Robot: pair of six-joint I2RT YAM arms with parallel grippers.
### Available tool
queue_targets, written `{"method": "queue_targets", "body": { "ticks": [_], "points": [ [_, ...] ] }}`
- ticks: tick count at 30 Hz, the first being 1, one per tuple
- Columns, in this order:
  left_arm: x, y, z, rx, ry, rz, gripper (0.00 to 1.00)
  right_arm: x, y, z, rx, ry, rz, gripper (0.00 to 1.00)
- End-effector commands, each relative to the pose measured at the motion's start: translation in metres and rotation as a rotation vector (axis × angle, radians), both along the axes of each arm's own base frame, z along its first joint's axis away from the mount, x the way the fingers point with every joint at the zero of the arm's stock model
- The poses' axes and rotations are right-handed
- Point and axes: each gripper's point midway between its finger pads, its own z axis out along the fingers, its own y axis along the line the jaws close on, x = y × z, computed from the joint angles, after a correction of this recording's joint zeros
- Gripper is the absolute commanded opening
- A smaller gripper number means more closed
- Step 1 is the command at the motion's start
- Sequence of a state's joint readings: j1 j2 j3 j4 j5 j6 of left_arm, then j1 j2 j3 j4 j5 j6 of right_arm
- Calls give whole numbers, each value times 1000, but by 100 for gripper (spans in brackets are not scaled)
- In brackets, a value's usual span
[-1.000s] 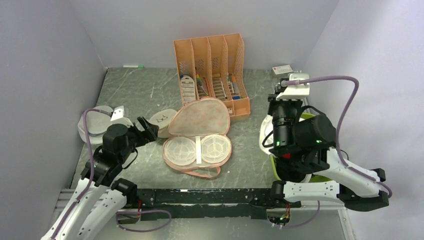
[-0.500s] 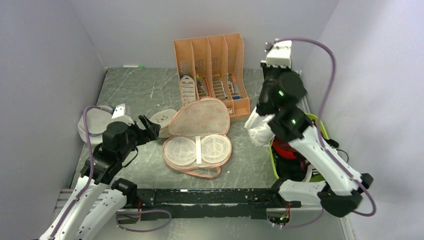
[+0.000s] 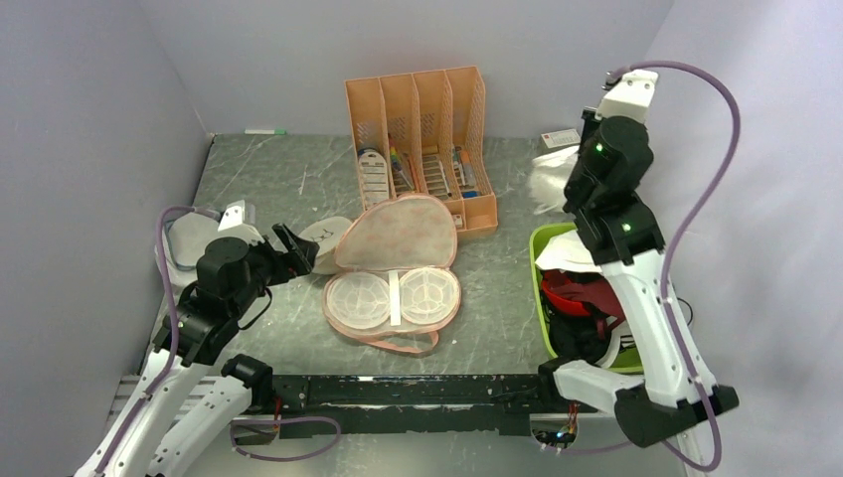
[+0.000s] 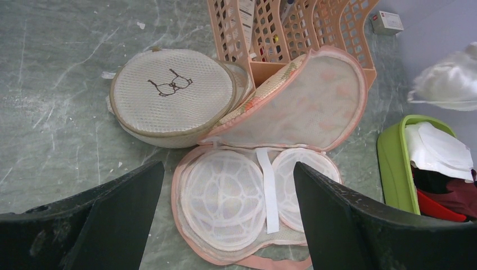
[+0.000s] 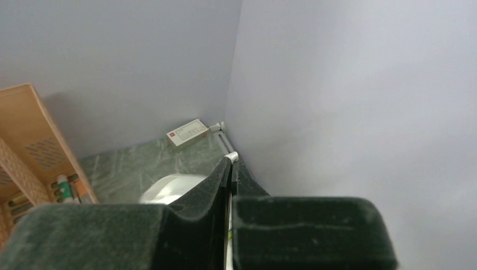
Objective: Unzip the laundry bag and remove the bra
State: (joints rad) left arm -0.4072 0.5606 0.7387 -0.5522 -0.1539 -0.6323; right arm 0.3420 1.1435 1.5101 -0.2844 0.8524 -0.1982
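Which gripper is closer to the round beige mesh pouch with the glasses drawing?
Left. The left gripper hovers open beside the round beige mesh pouch; the right gripper is raised far off near the right wall, shut on white fabric.

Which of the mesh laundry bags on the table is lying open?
The peach-pink two-lobed laundry bag, with its lid flipped up and both mesh cups showing. The round beige pouch with the drawing beside it looks closed.
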Motion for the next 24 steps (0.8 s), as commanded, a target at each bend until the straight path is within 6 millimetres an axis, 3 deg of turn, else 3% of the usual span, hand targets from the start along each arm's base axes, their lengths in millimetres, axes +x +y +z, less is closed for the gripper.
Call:
{"method": "queue_targets", "body": {
  "ticks": [1, 11, 17, 24],
  "points": [
    [-1, -2, 8, -3, -15, -22, 97, -41, -12, 17, 87, -55, 6, 0],
    [3, -10, 8, -1, -12, -58, 97, -114, -46, -15, 115, 10, -91, 0],
    [2, -11, 11, -6, -18, -68, 97, -110, -44, -70, 151, 91, -114, 0],
    [0, -10, 12, 7, -13, -72, 97, -98, -44, -157, 260, 132, -259, 0]
  ]
}}
